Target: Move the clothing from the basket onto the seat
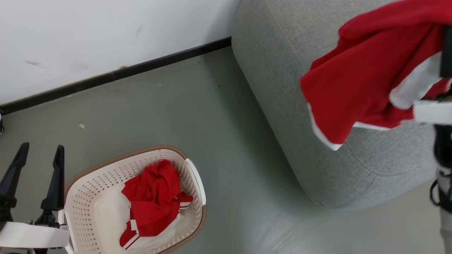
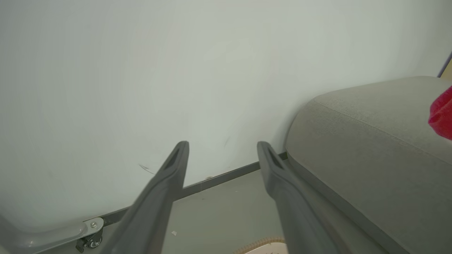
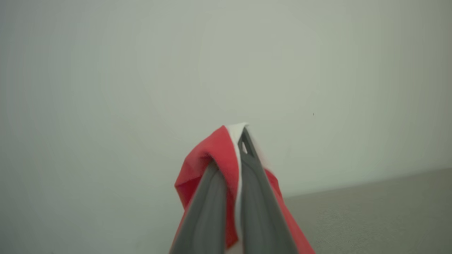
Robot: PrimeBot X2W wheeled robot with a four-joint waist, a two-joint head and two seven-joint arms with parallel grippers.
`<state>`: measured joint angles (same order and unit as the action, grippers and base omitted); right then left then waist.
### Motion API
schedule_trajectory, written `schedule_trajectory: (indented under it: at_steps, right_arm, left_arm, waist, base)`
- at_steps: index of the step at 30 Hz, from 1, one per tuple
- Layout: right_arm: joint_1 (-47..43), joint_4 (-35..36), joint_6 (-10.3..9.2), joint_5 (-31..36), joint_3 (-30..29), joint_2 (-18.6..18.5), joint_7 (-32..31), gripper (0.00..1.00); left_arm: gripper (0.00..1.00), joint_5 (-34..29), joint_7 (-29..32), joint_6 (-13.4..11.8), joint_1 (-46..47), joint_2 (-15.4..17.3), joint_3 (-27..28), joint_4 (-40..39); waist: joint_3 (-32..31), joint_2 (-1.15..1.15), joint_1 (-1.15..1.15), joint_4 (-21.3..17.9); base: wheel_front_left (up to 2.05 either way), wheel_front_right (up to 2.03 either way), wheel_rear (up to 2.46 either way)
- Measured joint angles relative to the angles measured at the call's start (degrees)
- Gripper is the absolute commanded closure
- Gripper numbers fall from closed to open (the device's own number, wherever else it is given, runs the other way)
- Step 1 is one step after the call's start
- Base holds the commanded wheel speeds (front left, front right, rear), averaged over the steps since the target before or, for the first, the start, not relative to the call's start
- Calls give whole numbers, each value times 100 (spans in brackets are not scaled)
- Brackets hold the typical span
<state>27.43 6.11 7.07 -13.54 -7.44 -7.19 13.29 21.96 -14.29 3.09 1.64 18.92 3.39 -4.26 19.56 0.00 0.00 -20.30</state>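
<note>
1. Right gripper (image 3: 231, 151): fingers clamped together on a fold of a red garment (image 1: 363, 91). White trim is pinched between the fingers, and red fabric drapes over the left finger.
2. Right arm: comes in at the right edge of the head view, with its pale wrist section (image 1: 431, 111) level with the seat (image 1: 282, 70). The wrist view looks along the fingers at a plain white wall (image 1: 88, 35), seat surface at lower right.
3. The held garment hangs spread in front of the seat's top, white hem at its lower edge. Cannot tell whether it touches the upholstery.
4. Left gripper (image 1: 42, 146): jaws wide apart, nothing between them, touching nothing.
5. Left arm: parked at lower left of the head view, fingers pointing up the view, just left of the basket (image 1: 88, 183). Its wrist view faces the wall and the black skirting (image 1: 141, 68), with the seat's end at right.
6. The basket stands on the grey floor (image 1: 212, 123), well apart from the seat. A second red garment (image 1: 155, 201) with white stripes lies crumpled in its right half; the left part of the basket floor is bare.
</note>
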Motion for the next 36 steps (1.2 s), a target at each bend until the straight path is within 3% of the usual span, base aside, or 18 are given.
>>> schedule_trajectory:
  at_steps: [13,25,31,36]
  right_arm:
    - [1372,-176,0,21,-791,-624,-578,100]
    - [2020,-240,1,316,-1653,-1328,-1026,100]
    - [2002,-434,1,400,-2094,-1240,-1187,100]
    - [1863,-844,1,393,-2416,-751,-1291,100]
  left_arm:
    - [0,4,8,110,7,346,164,-369]
    - [0,32,68,167,17,632,278,-619]
    - [0,71,112,194,32,680,315,-706]
    - [0,115,148,215,42,728,313,-758]
  waist:
    - [578,0,0,212]
    - [1130,0,0,362]
    - [1361,0,0,413]
    - [1597,0,0,459]
  base:
    - [0,0,0]
    - [0,0,0]
    - [0,0,0]
    - [0,0,0]
